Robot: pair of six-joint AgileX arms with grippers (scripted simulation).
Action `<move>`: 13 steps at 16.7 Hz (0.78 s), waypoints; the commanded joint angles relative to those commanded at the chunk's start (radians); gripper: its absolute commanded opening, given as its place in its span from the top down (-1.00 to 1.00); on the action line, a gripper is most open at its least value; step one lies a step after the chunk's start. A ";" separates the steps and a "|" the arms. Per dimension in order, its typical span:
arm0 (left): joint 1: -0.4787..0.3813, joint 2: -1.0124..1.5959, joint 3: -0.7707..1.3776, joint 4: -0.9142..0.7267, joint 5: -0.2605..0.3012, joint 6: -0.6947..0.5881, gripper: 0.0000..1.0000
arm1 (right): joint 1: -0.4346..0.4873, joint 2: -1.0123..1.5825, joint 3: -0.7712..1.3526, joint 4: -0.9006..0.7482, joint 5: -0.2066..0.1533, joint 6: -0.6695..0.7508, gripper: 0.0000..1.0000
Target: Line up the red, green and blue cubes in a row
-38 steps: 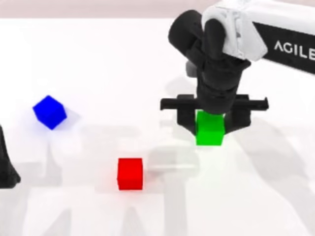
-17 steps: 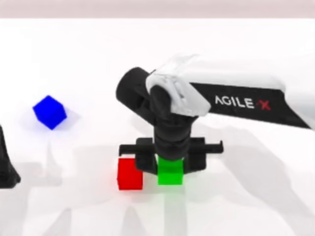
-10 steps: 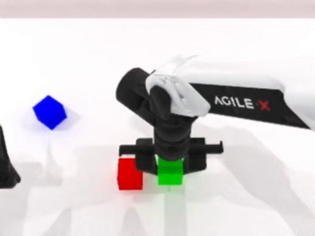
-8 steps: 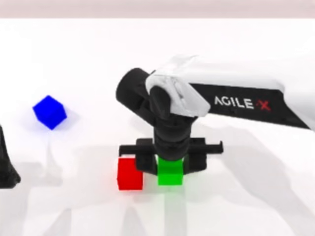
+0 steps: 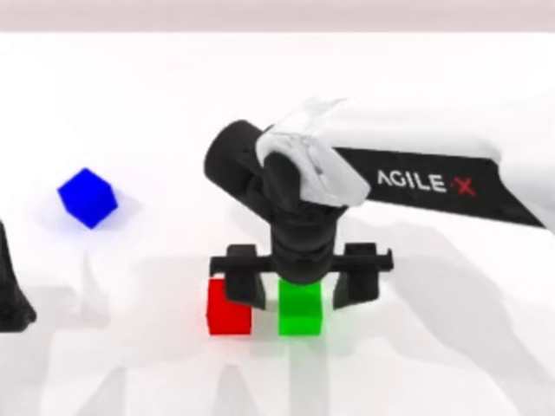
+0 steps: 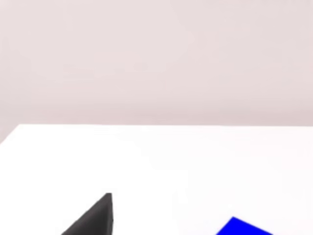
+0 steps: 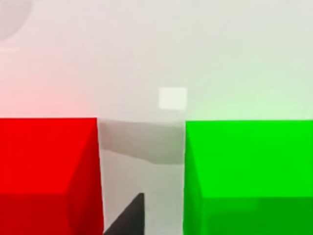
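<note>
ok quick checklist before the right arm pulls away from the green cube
1. Right gripper released: ok, fingers spread wide of the green cube, gaps on both sides.
2. Green cube down on the table: ok, it sits flat in the right wrist view.
3. Green beside the red cube: ok, level with it, a small gap between, not touching.
4. Left finger clear of the red cube: cannot tell, it stands close by the cube's far edge in the top view.
5. Blue cube in the row: not ok, alone at the table's left, farther back.
6. Left gripper out of the way: ok, parked at the left edge.
</note>
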 joint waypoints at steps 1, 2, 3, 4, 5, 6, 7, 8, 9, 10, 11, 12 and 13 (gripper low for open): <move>0.000 0.000 0.000 0.000 0.000 0.000 -1.00 | 0.000 0.000 0.000 0.000 0.000 0.000 -1.00; 0.000 0.000 0.000 0.000 0.000 0.000 -1.00 | 0.000 0.000 0.000 0.000 0.000 0.000 -1.00; 0.000 0.000 0.000 0.000 0.000 0.000 -1.00 | 0.000 0.000 0.000 0.000 0.000 0.000 -1.00; 0.000 0.000 0.000 0.000 0.000 0.000 -1.00 | 0.000 0.000 0.000 0.000 0.000 0.000 -1.00; 0.000 0.000 0.000 0.000 0.000 0.000 -1.00 | 0.000 0.000 0.000 0.000 0.000 0.000 -1.00; 0.000 0.000 0.000 0.000 0.000 0.000 -1.00 | 0.000 0.000 0.000 0.000 0.000 0.000 -1.00; 0.000 0.000 0.000 0.000 0.000 0.000 -1.00 | 0.000 0.000 0.000 0.000 0.000 0.000 -1.00; 0.000 0.000 0.000 0.000 0.000 0.000 -1.00 | -0.001 -0.001 0.000 0.000 0.000 0.000 -1.00; 0.000 0.000 0.000 0.000 0.000 0.000 -1.00 | -0.001 -0.002 0.003 -0.003 0.000 0.000 -1.00; 0.000 0.000 0.000 0.000 0.000 0.000 -1.00 | 0.001 -0.006 0.016 -0.016 -0.001 0.000 -1.00; 0.000 0.000 0.000 0.000 0.000 0.000 -1.00 | 0.003 -0.012 0.034 -0.036 -0.003 0.000 -1.00; 0.000 0.000 0.000 0.000 0.000 0.000 -1.00 | 0.005 -0.019 0.057 -0.064 -0.004 0.000 -1.00; 0.000 0.000 0.000 0.000 0.000 0.000 -1.00 | 0.007 -0.028 0.083 -0.097 -0.004 0.000 -1.00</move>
